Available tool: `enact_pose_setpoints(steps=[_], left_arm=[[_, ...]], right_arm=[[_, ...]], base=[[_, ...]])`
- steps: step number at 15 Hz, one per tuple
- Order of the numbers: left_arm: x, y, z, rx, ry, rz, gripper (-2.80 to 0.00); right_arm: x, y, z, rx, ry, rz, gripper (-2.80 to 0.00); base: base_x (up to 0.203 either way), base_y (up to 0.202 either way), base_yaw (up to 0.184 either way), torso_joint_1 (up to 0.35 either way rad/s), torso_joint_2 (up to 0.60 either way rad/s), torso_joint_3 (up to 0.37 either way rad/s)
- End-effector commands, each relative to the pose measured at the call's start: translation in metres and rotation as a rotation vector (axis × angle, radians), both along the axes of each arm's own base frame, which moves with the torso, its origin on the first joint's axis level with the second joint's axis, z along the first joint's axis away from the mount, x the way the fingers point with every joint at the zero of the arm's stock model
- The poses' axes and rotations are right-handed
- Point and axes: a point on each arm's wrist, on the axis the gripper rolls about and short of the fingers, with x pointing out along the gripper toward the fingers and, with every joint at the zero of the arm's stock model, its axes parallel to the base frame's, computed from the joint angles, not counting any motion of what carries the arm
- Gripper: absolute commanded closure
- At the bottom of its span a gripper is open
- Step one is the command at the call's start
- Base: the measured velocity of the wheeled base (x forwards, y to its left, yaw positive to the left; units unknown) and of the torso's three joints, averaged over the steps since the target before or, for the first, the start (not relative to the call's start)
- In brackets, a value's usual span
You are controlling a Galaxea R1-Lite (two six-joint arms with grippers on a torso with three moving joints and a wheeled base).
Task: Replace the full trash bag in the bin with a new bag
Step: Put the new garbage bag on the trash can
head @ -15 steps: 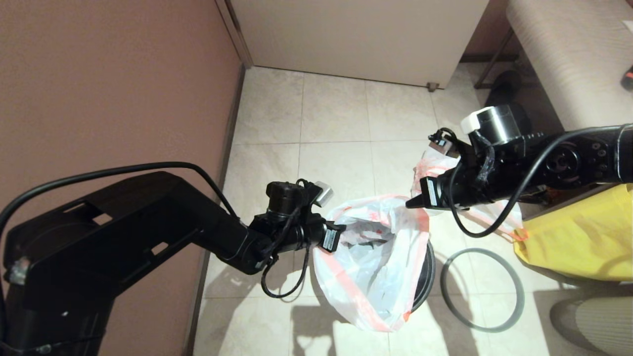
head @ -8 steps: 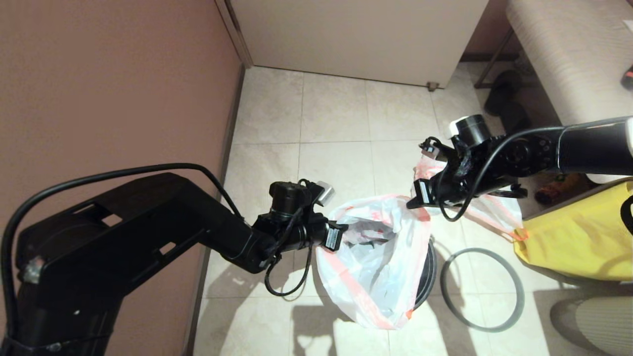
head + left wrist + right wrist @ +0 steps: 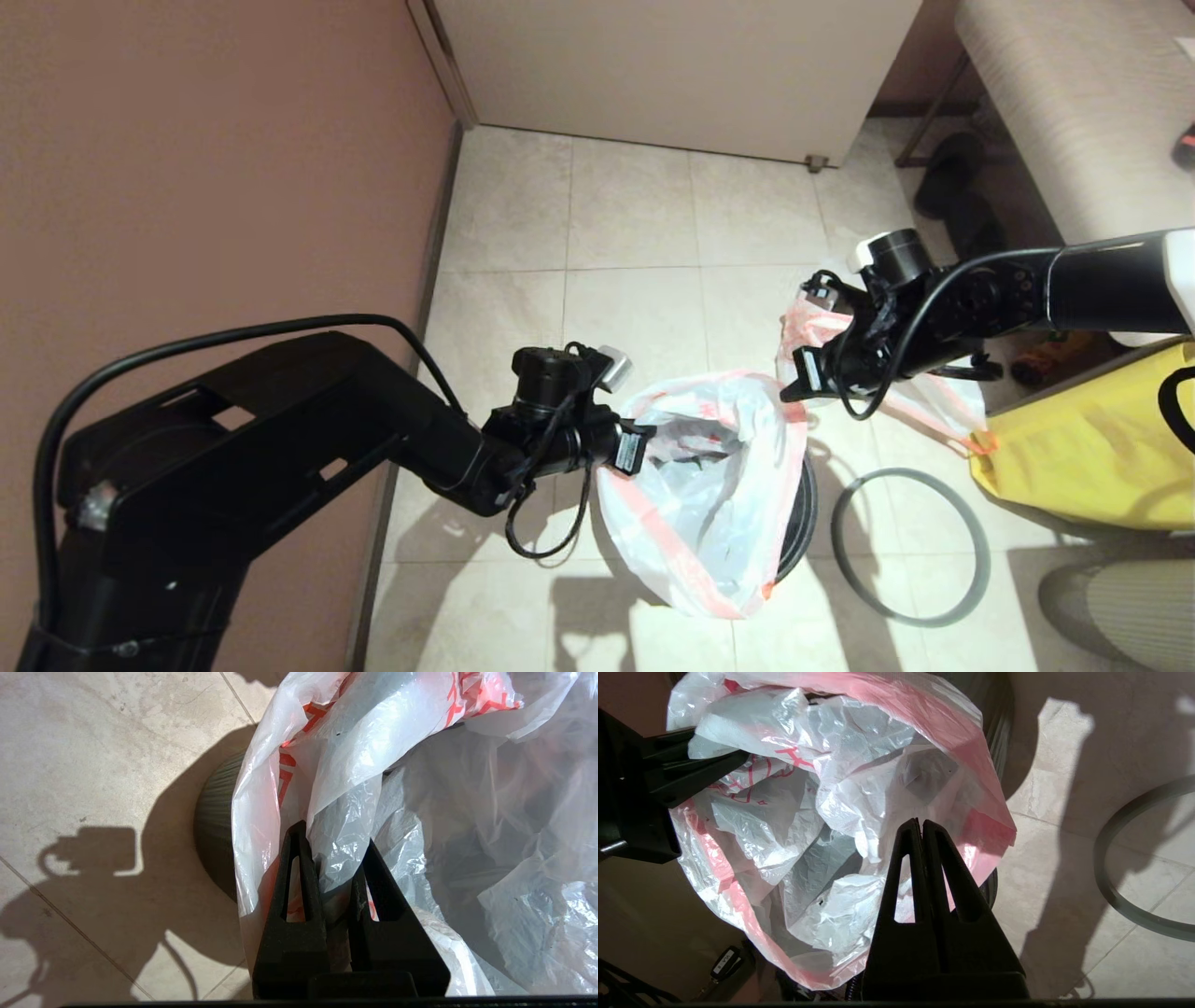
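now the right gripper [image 3: 787,393] has dropped lower and drawn in toward the bin [image 3: 805,509], its jaws pressed together on nothing, tip hovering just beside the far hem of the new bag [image 3: 709,504]. the left gripper [image 3: 644,446] hasn't budged; it's clamped on the bag's near hem, plastic pinched between its fingers [image 3: 299,868]. the new bag sits draped over the bin with its mouth half open, so lining is under way but the far side looks loose. the full trash bag [image 3: 934,397] lies behind the bin, just beside the yellow fabric bag [image 3: 1092,448]. the grey hoop [image 3: 910,546] lies on the floor beside the bin, not yet fitted. likely next: right gripper opens to catch the far hem.
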Motion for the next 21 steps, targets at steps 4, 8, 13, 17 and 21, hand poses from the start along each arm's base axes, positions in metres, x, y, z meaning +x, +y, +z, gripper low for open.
enact_pose_setpoints(steps=[4,8,13,17,21], left_arm=[[0.001,0.001,-0.003,-0.003,0.005,-0.004,0.0],[0.001,0.001,-0.001,-0.008,0.002,-0.003,0.0],[0.0,0.003,0.005,-0.015,-0.007,-0.001,0.0],[0.001,0.005,0.003,-0.013,-0.005,0.003,0.0],[0.001,0.005,0.004,-0.014,-0.007,0.003,0.0]], right_arm=[[-0.002,0.012,0.007,0.037,-0.015,0.057,0.0],[0.023,0.021,-0.007,0.037,-0.036,0.073,0.0],[0.034,0.026,-0.028,-0.009,-0.026,0.126,0.0],[0.037,0.025,-0.02,-0.036,-0.108,0.116,0.0],[0.038,0.026,-0.026,-0.037,-0.091,0.111,0.0]], base=[[0.0,0.0,0.0,0.0,0.0,0.0],[0.0,0.0,0.0,0.0,0.0,0.0],[0.0,0.0,0.0,0.0,0.0,0.0],[0.0,0.0,0.0,0.0,0.0,0.0],[0.0,0.0,0.0,0.0,0.0,0.0]])
